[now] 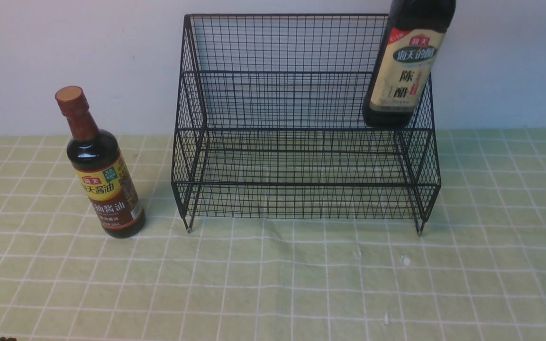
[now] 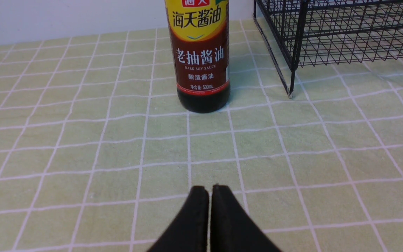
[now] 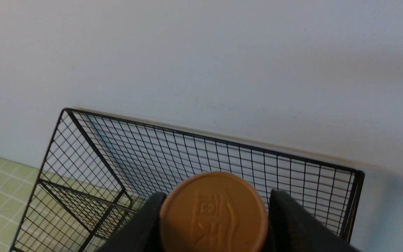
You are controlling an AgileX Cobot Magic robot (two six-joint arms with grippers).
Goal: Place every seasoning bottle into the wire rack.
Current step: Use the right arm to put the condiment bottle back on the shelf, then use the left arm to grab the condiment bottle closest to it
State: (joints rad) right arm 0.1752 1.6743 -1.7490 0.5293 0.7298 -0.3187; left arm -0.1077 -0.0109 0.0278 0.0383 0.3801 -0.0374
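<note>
Right hand [image 3: 213,224] grips the broad bottle [image 1: 405,66] by its tan cap [image 3: 213,206], a hold only its wrist view shows; the front view cuts both off. The bottle hangs at the right end of the wire rack [image 1: 301,118], over the upper tier, contact unclear. Left hand [image 2: 209,196], pinched shut, faces the slim bottle [image 1: 100,180], upright on the green-checked worktop [image 1: 273,284] left of the rack. White wall [image 1: 64,47] behind.

The broader bottle [image 1: 403,71] tilts slightly at the upper right of the wire rack [image 1: 296,129]; the slim bottle [image 1: 100,175] stands on checked cloth [image 1: 301,284] to my left.
</note>
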